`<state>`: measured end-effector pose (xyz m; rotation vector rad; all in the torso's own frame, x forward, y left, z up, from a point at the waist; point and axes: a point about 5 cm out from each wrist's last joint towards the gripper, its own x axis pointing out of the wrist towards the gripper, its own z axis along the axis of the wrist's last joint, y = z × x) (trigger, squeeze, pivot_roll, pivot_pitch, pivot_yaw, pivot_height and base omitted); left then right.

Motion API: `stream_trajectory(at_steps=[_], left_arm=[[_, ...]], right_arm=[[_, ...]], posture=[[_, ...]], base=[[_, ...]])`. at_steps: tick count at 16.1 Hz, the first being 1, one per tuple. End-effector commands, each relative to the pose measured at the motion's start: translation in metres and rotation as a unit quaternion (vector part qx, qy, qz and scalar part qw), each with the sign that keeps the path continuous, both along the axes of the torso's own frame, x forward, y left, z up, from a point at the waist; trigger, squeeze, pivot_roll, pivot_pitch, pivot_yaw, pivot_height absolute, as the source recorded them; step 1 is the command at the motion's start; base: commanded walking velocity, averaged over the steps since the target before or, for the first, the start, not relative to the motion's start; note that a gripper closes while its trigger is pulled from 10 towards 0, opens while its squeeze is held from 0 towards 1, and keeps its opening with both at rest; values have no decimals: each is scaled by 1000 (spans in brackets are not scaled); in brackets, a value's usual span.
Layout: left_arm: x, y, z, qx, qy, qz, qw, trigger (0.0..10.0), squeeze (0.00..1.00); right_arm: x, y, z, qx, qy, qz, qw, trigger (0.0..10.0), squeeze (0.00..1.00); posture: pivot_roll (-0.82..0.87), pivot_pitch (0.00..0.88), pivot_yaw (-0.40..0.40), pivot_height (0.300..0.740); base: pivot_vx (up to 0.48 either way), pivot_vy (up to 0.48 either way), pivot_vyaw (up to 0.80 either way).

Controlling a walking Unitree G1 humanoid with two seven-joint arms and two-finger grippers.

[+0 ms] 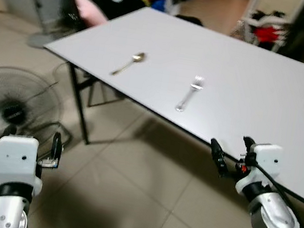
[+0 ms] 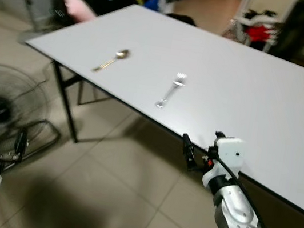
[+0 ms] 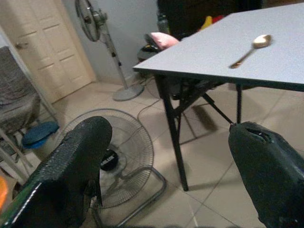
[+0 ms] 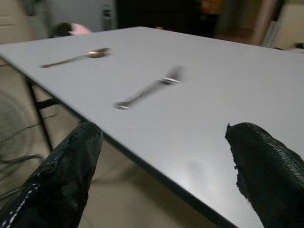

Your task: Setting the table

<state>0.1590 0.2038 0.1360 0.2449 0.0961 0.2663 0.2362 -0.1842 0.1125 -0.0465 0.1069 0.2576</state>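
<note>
Fork (image 1: 190,92) lies flat on the grey surface (image 1: 271,92), near its front edge, tines pointing away from the robot, handle toward the edge. Spoon (image 1: 129,63) lies well apart from the fork, off to the robot's left on the same surface, bowl pointing away, handle angled toward the near-left corner. Neither utensil is touched.

Right end effector (image 1: 231,151) is raised at the front edge of the surface, to the right of the fork and nearer the robot; fingers spread wide, nothing between them. In the right wrist view the two black fingers (image 4: 61,180) frame the surface edge, with fork and spoon beyond.

Left end effector (image 3: 166,175) is raised, over the tiled floor (image 1: 129,185), left of the surface and clear of it; fingers wide apart, holding nothing.

Floor fan (image 1: 8,106) lies beside the left arm. Standing fan (image 3: 102,42) and white door (image 3: 47,42) farther back. Pink cushion (image 1: 87,10) beyond the far-left corner of the surface.
</note>
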Motion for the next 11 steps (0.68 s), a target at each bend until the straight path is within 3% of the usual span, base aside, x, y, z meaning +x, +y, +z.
stream_trajectory(at_steps=[1,3,7,11], left_arm=[[-3,0,0,-8,3,-5,1000,10000,1000],[1,-6,1,-11,0,-15,1000,10000,1000],[4,-3,4,-4,-8,-18,1000,10000,1000],[3,-7,5,-18,-14,-18,1000,10000,965]], right_arm=[[-1,9,11,9,-25,34,999,10000,1000],[-2,10,6,3,-13,75,997,10000,1000],[8,12,9,37,-14,72,997,10000,1000],[6,27,7,55,2,116,992,10000,1000]], posture=[[-35,0,20,740],[-17,0,10,740],[-21,0,11,740],[-10,0,2,740]], base=[[0,0,800],[0,0,800],[0,0,800],[0,0,800]])
